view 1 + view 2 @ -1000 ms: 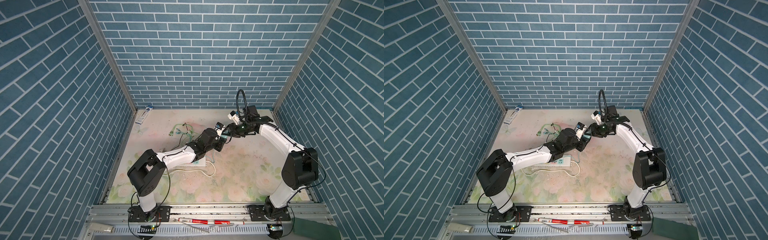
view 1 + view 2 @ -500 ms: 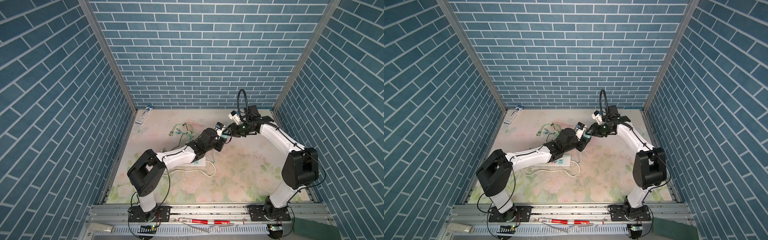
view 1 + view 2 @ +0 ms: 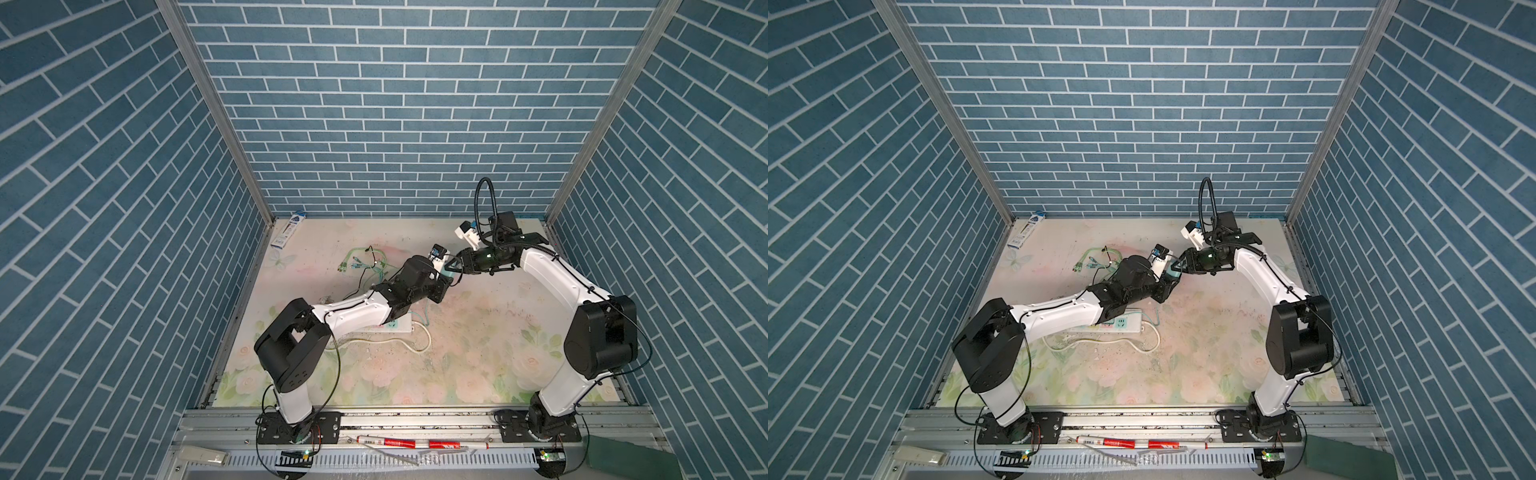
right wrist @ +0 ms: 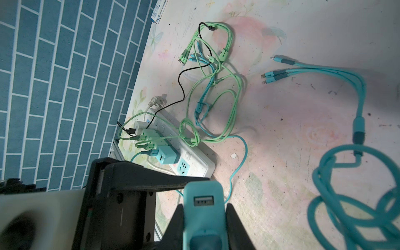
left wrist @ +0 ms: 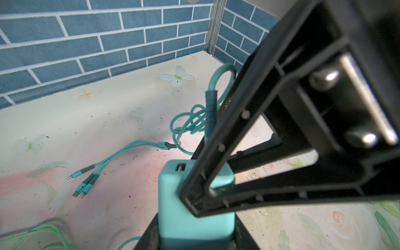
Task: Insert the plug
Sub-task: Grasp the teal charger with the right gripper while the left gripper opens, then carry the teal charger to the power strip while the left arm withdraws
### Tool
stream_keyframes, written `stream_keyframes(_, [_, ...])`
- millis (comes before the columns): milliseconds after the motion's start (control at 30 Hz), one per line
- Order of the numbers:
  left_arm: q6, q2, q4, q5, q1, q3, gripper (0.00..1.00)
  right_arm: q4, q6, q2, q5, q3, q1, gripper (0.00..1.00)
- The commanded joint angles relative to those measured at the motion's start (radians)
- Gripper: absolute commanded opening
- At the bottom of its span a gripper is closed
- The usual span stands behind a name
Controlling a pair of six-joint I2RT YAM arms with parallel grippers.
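Note:
My left gripper (image 5: 195, 238) is shut on a teal charger block (image 5: 184, 201), held above the mat at mid-table in both top views (image 3: 448, 272) (image 3: 1172, 272). One USB port (image 4: 203, 200) on the block's face is empty. My right gripper (image 4: 204, 233) meets the block head-on and is shut on it too, by the dark teal plug (image 4: 204, 243) of a teal cable (image 4: 346, 194). A right finger (image 5: 227, 129) covers the spot where plug and block meet, so I cannot tell how deep the plug sits. The cable's sleeve (image 5: 211, 108) rises behind that finger.
A white power strip (image 4: 194, 160) lies under the left arm (image 3: 353, 311), with another teal charger (image 4: 167, 157) and green ones plugged in. Tangled green cables (image 4: 216, 86) lie beyond it. The teal cable's three-headed end (image 5: 86, 179) rests on the mat. A small box (image 3: 286, 235) lies at the back left corner.
The right gripper's jaws have closed in on the block. Both arms have stayed where they were, and the left grip on the block is unchanged.

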Motion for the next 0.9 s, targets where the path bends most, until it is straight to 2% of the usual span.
stream_keyframes(0, [0.023, 0.009, 0.017, 0.012, -0.015, 0.035, 0.26, -0.029, 0.010, -0.039, -0.086, -0.024, 0.022, 0.01])
stream_keyframes(33, [0.022, 0.008, 0.016, 0.006, -0.015, 0.035, 0.29, -0.029, 0.012, -0.040, -0.079, -0.025, 0.022, 0.00])
stream_keyframes(133, [0.023, 0.003, 0.020, 0.001, -0.015, 0.031, 0.28, -0.027, 0.013, -0.045, -0.052, -0.017, 0.022, 0.00])
stream_keyframes(233, [0.022, 0.000, 0.015, 0.001, -0.015, 0.031, 0.32, -0.018, 0.020, -0.054, 0.011, -0.006, 0.022, 0.00])
stream_keyframes(267, [0.021, -0.003, 0.016, -0.001, -0.015, 0.030, 0.35, -0.006, 0.022, -0.062, 0.028, -0.006, 0.022, 0.00])
stream_keyframes(367, [0.016, -0.017, 0.024, -0.012, -0.015, 0.021, 0.53, 0.047, 0.033, -0.089, 0.069, -0.023, 0.022, 0.00])
stream_keyframes(467, [0.015, -0.037, 0.034, -0.015, -0.014, 0.009, 0.64, 0.102, 0.035, -0.124, 0.130, -0.056, 0.022, 0.00])
stream_keyframes(600, [0.015, -0.062, 0.033, -0.002, -0.013, 0.005, 0.67, 0.152, 0.033, -0.161, 0.162, -0.087, 0.023, 0.00])
stream_keyframes(700, [0.016, -0.087, 0.027, -0.013, -0.013, -0.005, 0.75, 0.159, 0.033, -0.177, 0.189, -0.093, 0.022, 0.00])
stream_keyframes(867, [0.034, -0.164, -0.023, -0.052, -0.009, -0.027, 0.77, 0.150, 0.018, -0.196, 0.240, -0.100, 0.022, 0.00])
